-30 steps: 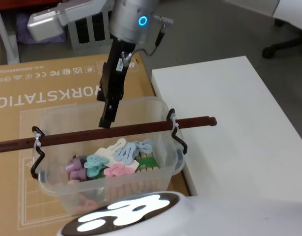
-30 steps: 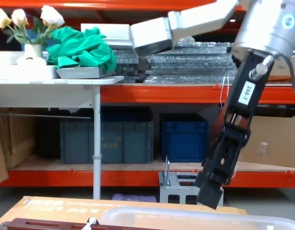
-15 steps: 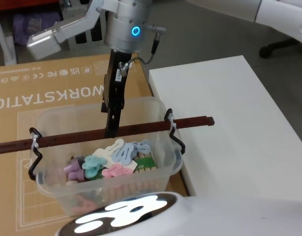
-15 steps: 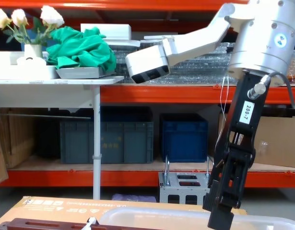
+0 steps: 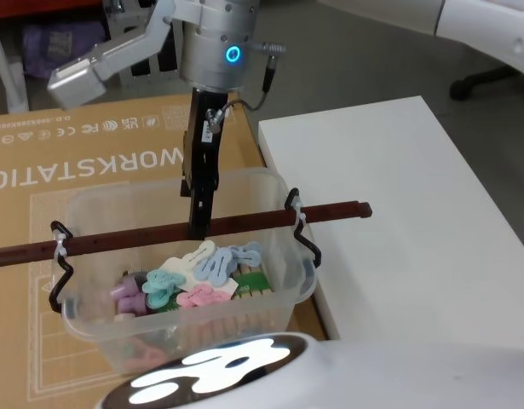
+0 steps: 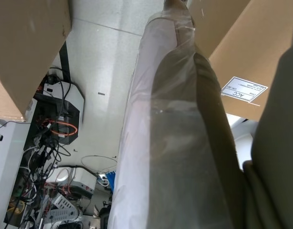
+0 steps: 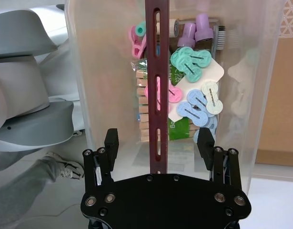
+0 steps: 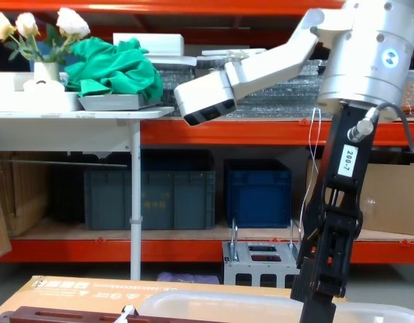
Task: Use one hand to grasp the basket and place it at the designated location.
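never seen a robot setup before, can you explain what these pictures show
It is a two-armed robot filmed by its own cameras: one on its head looking down, one on its chest looking across, one on each wrist. The slim black right gripper on a silver-grey arm hangs open, a finger on each side of the long reddish-brown bar handle of a clear plastic basket holding pastel clips. Nothing is held yet. The basket sits on a brown cardboard box, beside a white table.
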Motion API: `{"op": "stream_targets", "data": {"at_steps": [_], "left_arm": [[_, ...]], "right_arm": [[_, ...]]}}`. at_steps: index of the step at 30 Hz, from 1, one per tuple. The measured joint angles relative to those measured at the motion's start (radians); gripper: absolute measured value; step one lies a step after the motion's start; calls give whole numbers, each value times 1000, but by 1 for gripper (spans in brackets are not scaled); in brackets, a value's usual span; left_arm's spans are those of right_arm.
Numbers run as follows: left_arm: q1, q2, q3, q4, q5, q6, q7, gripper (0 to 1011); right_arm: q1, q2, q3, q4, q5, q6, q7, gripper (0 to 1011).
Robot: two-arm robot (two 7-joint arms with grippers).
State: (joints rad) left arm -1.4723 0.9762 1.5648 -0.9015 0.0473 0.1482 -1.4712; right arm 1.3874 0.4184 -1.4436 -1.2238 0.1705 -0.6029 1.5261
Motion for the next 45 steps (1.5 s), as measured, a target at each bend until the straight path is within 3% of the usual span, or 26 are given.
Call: {"op": "stream_targets", "data": {"at_steps": [16,39,45], "left_arm": [[0,0,0,0,0,0,0,0],[0,0,0,0,0,0,0,0],[0,0,0,0,0,0,0,0]], "right_arm": [[-28,-20,-9,38,35,-19,11,1000],[-61,-32,-9,62,26,-35,-3,1000],[-48,-28,-27,21,-70,-6,-39,1000]]}}
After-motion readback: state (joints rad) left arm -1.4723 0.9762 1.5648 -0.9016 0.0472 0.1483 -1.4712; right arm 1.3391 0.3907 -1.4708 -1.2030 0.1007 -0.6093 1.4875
